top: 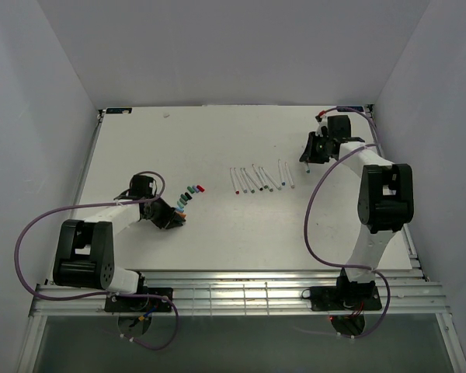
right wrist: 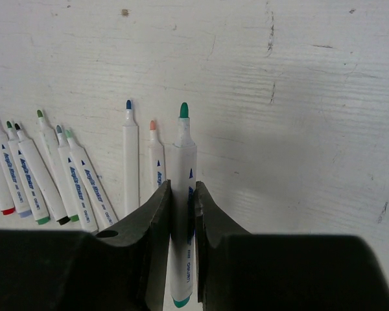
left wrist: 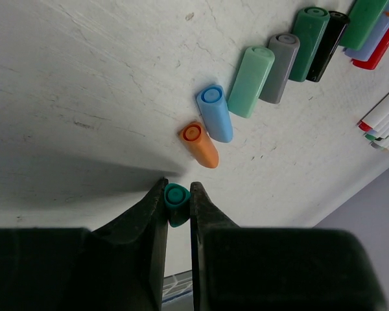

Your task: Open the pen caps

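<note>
Left end effector [left wrist: 178,187] pinches teal cap [left wrist: 176,194], lower half hidden; right end effector [right wrist: 181,188] pinches green-tipped pen [right wrist: 183,149], barrel partly hidden.

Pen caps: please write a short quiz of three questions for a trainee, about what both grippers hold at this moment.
1. True or false: the left gripper is shut on a teal cap.
2. The pen in the right gripper has a tip of which colour? A orange, B teal-green, C blue.
3. Which cap on the table lies nearest the held cap?
Key: 1 true; 2 B; 3 the orange cap.
</note>
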You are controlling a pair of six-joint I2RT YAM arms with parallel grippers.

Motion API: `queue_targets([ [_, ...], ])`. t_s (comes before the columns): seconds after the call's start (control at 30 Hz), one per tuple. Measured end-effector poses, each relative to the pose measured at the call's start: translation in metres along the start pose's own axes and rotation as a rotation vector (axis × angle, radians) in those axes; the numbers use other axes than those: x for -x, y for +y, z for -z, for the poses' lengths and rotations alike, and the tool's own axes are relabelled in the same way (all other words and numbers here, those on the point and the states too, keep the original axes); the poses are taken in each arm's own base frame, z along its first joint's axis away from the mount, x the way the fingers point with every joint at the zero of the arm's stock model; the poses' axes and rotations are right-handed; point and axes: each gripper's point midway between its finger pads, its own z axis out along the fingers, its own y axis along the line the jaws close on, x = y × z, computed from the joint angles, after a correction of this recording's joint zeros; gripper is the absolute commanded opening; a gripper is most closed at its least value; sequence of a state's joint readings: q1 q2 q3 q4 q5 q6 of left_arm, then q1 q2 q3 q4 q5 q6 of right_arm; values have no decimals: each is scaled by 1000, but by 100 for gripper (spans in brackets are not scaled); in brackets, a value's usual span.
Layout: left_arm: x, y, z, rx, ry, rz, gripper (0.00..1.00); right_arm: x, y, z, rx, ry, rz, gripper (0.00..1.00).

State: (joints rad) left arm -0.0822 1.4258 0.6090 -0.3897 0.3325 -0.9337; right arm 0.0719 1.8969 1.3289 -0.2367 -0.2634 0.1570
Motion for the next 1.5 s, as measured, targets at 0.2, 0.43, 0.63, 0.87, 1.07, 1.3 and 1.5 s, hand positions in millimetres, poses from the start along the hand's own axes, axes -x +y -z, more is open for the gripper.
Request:
queue_targets([
  [0.2,3,1,0,3,-6,6,38,-7,-4,-7,-4,23,0,8],
  [0.43,4,-2,1,-13,-8,13,48,-5,-6,-8,1,20,0,8],
  [0.63,4,-2,3,-16,-10,14,50,-12,-6,-19,27,48,-4,8],
  [0.87,2,-1,7,-18,-16,13,52,-27,-7,-30,48,93,-19,9],
  [1.07,0,-7,16,-50,-27,1,58,-29,-4,-31,64,98,-18,17],
  [1.3,-1,-16,24,-94,-34,-15,69,-34,1,-32,70,111,-10,26],
  [1.5,-4,-20,32,-131,-40,-32,74,-39,4,-34,74,122,2,37],
])
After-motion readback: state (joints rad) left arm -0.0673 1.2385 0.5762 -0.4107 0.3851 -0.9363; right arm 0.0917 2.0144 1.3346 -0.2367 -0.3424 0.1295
